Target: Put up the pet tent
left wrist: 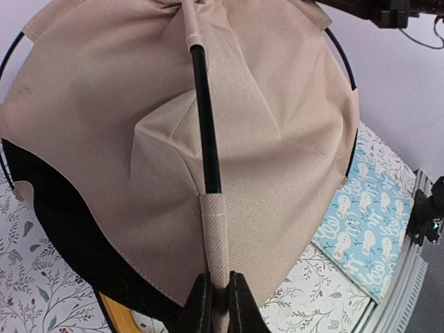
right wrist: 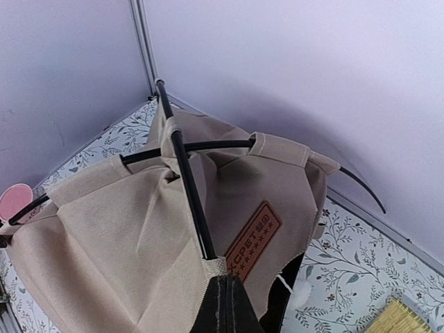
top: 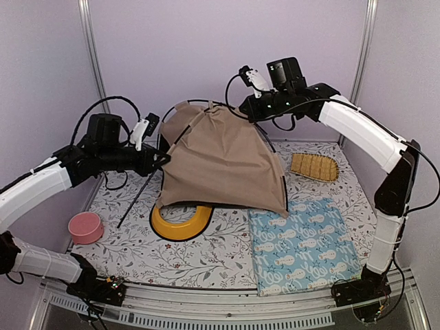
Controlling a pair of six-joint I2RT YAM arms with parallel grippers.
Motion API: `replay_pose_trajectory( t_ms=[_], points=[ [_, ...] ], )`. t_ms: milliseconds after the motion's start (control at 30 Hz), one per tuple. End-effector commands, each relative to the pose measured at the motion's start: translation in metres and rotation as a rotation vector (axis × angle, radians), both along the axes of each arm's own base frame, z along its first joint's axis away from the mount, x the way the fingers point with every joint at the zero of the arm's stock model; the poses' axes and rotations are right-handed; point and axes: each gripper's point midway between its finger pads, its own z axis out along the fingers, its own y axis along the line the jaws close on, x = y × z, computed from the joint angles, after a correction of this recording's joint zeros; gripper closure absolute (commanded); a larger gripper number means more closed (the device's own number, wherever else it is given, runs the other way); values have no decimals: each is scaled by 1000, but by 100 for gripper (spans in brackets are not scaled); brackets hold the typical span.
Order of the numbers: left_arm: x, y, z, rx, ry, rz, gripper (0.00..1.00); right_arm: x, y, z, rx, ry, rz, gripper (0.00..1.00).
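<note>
The pet tent (top: 220, 161) is a beige fabric dome with thin black crossing poles, held up off the floral table between both arms. My left gripper (top: 161, 159) is at its left edge. In the left wrist view it (left wrist: 219, 295) is shut on the textured beige pole sleeve (left wrist: 214, 236), with a black pole (left wrist: 205, 118) running up from it. My right gripper (top: 249, 110) is at the tent's upper back. In the right wrist view it (right wrist: 225, 284) is shut on a webbing tab where another pole (right wrist: 191, 194) enters, beside the brown label (right wrist: 254, 239). A white pom-pom (right wrist: 300, 295) dangles by the black lining.
A yellow oval tray (top: 180, 223) lies partly under the tent's front edge. A light blue patterned mat (top: 302, 244) lies at the front right, a wicker tray (top: 314, 166) at the back right, a pink bowl (top: 86, 227) at the front left. A loose black pole (top: 137, 196) slants down on the left.
</note>
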Motion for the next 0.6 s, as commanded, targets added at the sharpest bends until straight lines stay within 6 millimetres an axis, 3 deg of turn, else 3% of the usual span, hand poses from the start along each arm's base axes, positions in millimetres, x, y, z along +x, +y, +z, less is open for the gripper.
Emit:
replay_pose_trajectory(
  t_ms=[0,567],
  points=[
    [-18,-26,6,-87,-9,-66,95,19,-51,60,28,-153,-150,100],
    [-79,-71,-59,-157,144,-76,95,65,-113,-15,-74,-48,-368,100]
  ],
)
